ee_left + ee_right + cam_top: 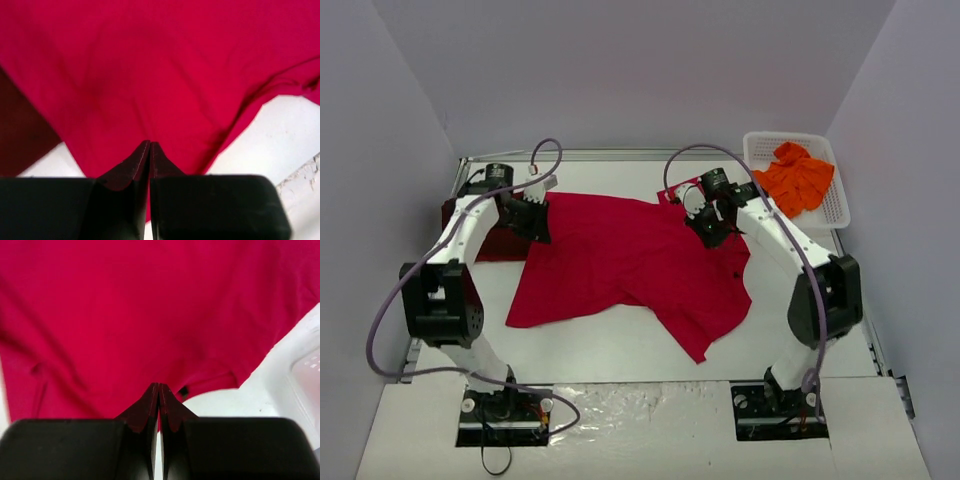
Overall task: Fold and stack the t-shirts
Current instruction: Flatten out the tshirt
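Red t-shirt [620,265] spread flat mid-table, its body lying nearward from both claws. 2 claws shut and empty above its far side: left gripper [534,226] at left end, right gripper [710,232] at right end. Fold likely pulls nearward.

Spread t-shirt [620,260] lies centrally, basket [834,206] far right holding another t-shirt [798,178].

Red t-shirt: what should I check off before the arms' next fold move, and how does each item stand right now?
1. Left gripper above the red t-shirt's far side: ok.
2. Right gripper above that side: ok.
3. Cloth truly pinched in both: not ok, both empty.
4. Shirt spread flat: not ok, near hem skewed and rumpled.
5. Orange t-shirt out of the way in the basket: ok.
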{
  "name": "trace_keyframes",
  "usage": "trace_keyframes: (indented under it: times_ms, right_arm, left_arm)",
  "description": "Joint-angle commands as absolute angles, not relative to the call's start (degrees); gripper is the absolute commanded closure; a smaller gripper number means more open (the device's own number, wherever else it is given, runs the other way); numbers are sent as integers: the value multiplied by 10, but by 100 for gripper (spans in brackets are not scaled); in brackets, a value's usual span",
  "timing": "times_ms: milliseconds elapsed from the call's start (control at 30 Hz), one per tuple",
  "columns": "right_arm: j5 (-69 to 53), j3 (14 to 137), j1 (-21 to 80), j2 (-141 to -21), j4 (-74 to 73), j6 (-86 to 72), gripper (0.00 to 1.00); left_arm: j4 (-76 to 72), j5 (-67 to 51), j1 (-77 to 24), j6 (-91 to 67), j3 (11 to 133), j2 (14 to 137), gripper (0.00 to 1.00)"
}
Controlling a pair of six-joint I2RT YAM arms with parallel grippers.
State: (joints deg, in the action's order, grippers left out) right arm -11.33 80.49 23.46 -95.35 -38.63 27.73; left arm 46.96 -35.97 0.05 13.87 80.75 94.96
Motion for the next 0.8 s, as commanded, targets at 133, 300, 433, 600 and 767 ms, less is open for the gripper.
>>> trace_keyframes:
  times_ms: [133,300,433,600,767]
  right_arm:
    - [-64,880,180,-1097,-318,235,100]
    - [-55,922,163,-1162,-319,229,100]
    - [-53,940,154,-1193,-318,227,100]
    - [-55,971,140,-1239,-320,217,100]
    - [-47,1012,125,-1287,-320,208,100]
  left_arm:
    - [401,-293,-55,80,902,1066,98]
    - [396,-237,-85,62,939,1137,98]
    - [397,-212,-95,56,957,1172,98]
    - [401,-200,-98,49,980,1207,98]
    - [415,-186,-98,42,1016,1245,98]
